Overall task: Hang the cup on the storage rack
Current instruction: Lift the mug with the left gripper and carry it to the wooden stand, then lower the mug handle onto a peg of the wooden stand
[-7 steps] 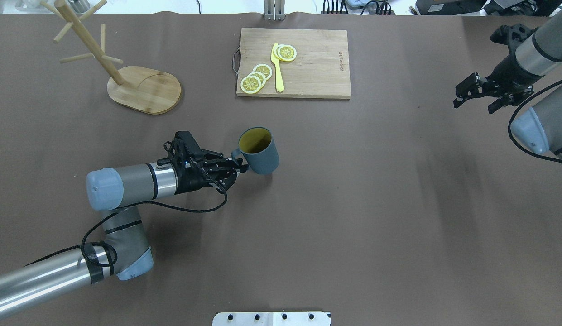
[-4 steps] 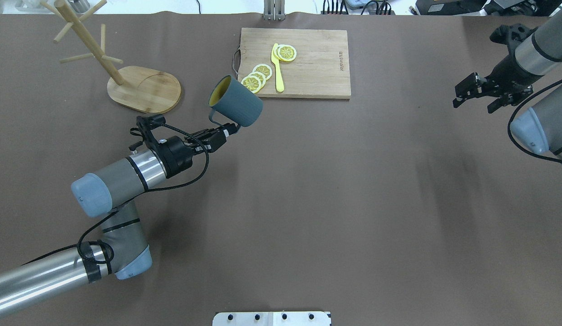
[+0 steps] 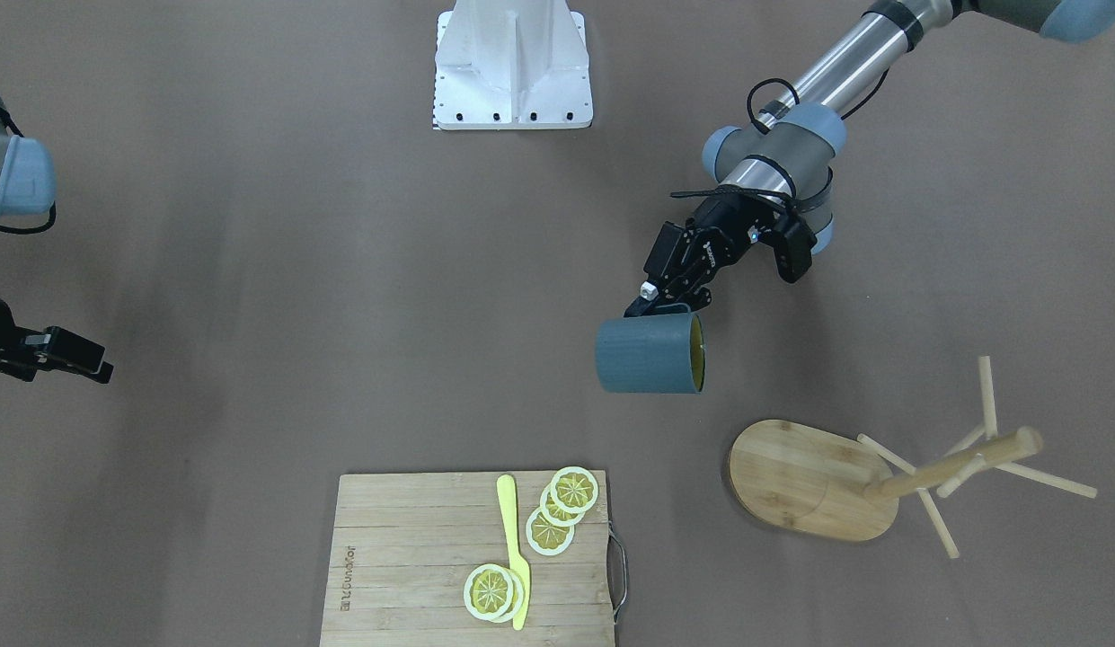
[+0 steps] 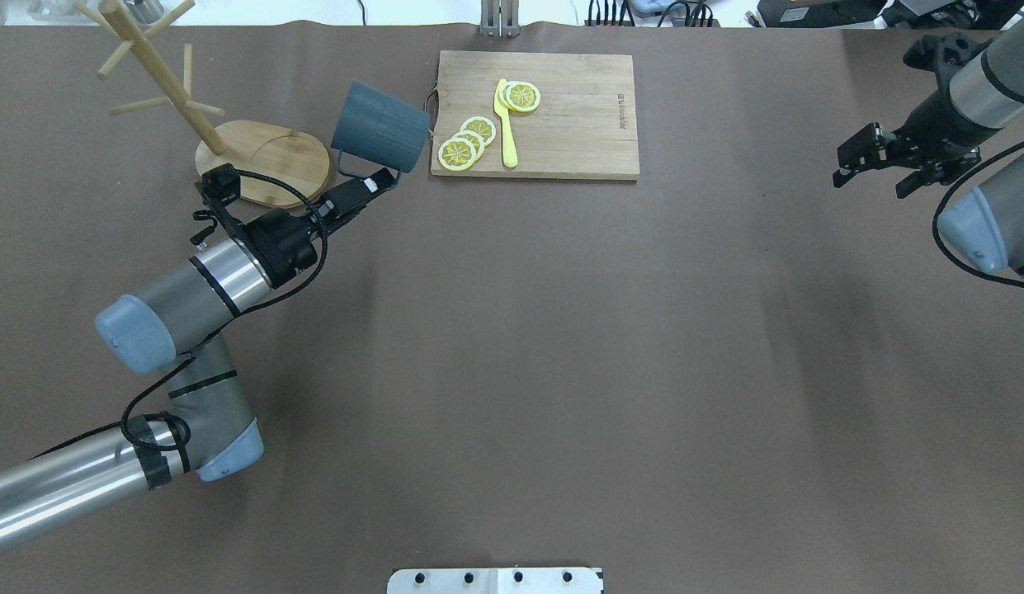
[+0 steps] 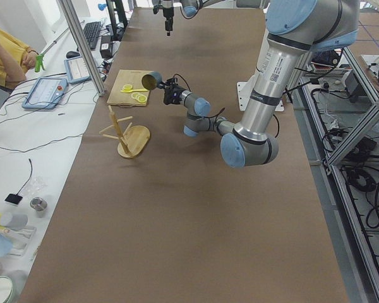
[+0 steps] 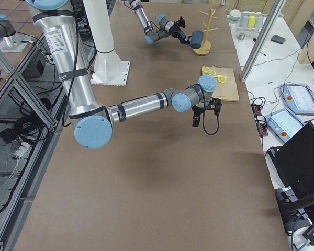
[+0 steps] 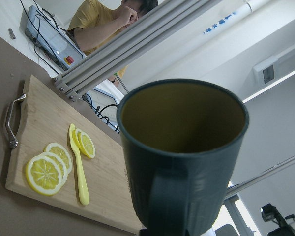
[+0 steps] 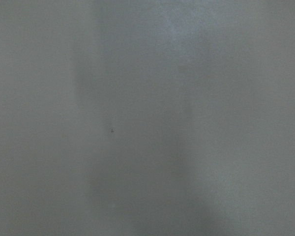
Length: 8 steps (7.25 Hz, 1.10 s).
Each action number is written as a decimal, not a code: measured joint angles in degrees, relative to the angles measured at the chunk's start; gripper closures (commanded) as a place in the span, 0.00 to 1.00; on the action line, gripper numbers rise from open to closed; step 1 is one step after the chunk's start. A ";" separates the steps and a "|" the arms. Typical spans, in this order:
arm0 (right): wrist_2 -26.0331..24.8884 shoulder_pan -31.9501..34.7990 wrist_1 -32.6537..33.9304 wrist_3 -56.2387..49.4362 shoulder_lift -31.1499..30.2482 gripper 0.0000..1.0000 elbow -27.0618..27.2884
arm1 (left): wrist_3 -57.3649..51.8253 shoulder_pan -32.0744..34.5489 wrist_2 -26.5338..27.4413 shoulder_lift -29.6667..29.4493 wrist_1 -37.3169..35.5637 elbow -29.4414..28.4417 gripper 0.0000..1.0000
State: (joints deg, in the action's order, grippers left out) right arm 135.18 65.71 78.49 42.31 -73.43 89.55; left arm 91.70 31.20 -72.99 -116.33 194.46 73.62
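Note:
The dark slate-blue cup point(image 4: 381, 126) hangs in the air, tipped on its side with its mouth toward the storage rack. My left gripper point(image 4: 370, 181) is shut on the cup's handle just right of the rack's base. The cup also shows in the front view point(image 3: 649, 352) and fills the left wrist view point(image 7: 182, 157), yellow-green inside. The storage rack point(image 4: 262, 162) is a wooden mug tree with thin pegs at the table's far left; its pegs are bare point(image 3: 957, 465). My right gripper point(image 4: 873, 183) is open and empty, high at the far right.
A wooden cutting board point(image 4: 569, 140) with lemon slices point(image 4: 466, 140) and a yellow knife point(image 4: 506, 124) lies at the far middle, just right of the cup. The robot's white base plate point(image 4: 495, 580) is at the near edge. An operator sits beyond the table's far edge.
My left arm lifted the cup off the table's middle, carried it far and left toward the rack, and tipped it onto its side. The right gripper shifted slightly.

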 measured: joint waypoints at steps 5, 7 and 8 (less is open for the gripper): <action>-0.01 0.26 0.00 0.11 -0.03 0.00 0.15 | 30.26 8.51 -0.49 0.06 -0.21 -0.14 1.00; -0.01 0.48 -0.40 0.17 0.01 0.00 0.41 | 39.39 10.25 -0.30 -0.42 -2.26 -0.24 1.00; -0.01 0.52 -1.04 0.38 -0.06 0.00 0.66 | 43.29 11.64 -0.29 -0.84 -3.91 -0.28 1.00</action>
State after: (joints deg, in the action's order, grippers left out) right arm 135.18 66.23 77.45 42.69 -73.50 90.21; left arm 134.99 42.84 -73.28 -117.17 190.56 73.34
